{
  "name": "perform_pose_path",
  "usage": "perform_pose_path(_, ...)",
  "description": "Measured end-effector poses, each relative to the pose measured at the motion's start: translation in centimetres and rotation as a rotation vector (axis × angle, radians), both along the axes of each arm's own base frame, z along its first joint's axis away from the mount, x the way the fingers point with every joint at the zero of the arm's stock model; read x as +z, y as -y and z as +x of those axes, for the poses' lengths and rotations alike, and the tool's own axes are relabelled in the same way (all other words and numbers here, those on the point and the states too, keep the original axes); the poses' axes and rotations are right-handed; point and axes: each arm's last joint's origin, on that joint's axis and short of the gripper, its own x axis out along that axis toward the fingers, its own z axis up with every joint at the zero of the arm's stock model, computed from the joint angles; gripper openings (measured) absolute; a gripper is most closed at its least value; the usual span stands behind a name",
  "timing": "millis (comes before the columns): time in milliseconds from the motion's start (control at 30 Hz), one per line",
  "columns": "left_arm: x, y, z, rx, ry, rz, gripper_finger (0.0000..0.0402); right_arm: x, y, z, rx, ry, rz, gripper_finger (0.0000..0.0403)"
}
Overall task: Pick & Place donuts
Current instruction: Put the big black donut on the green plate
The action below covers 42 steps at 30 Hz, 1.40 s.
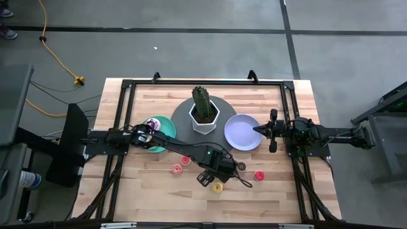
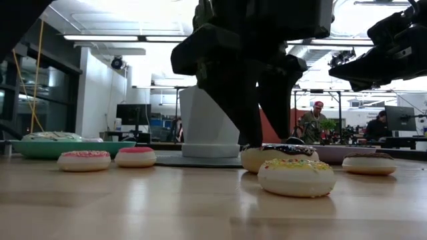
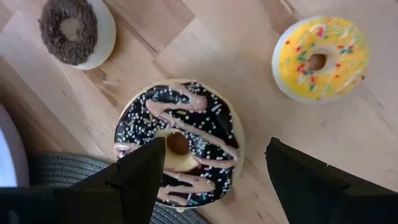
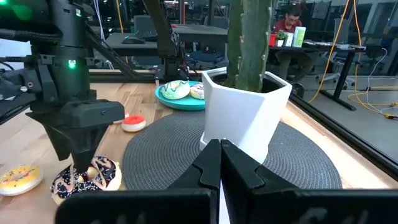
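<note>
Two open fingers of your left gripper (image 3: pixel 211 171) straddle the chocolate donut (image 3: pixel 179 143), lying flat at the edge of the grey mat (image 4: pixel 186 158), so closing should catch it. One finger overlaps its hole; the other stands just outside its rim. Your right gripper (image 1: pixel 257 129) waits shut over the lavender plate (image 1: pixel 238 137).

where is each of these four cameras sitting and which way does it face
High view: overhead, straight down on the table; both arms show.
Low view: table height, facing the room; left gripper descends on the chocolate donut.
Left wrist view: looks down past its open fingers straddling the chocolate donut, yellow donut nearby.
Right wrist view: looks across past the shut right gripper at the cactus pot.
Shared: all four show the chocolate donut.
</note>
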Motion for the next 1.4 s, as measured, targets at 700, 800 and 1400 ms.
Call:
perform_pose_path(700,-0.7,-0.6,0.2,0.004,-0.031,-0.043,0.0269,0.0,0.0,0.0,0.000,0.000,0.000,0.0000)
perform_pose_path(800,-0.9,-0.7,0.5,0.007,-0.021,-0.042,0.0269,0.0,0.0,0.0,0.000,0.000,0.000,0.0001)
perform_pose_path(1400,-2.1,-0.9,0.1,0.032,-0.069,-0.060,0.0269,0.0,0.0,0.0,0.000,0.000,0.000,0.0000)
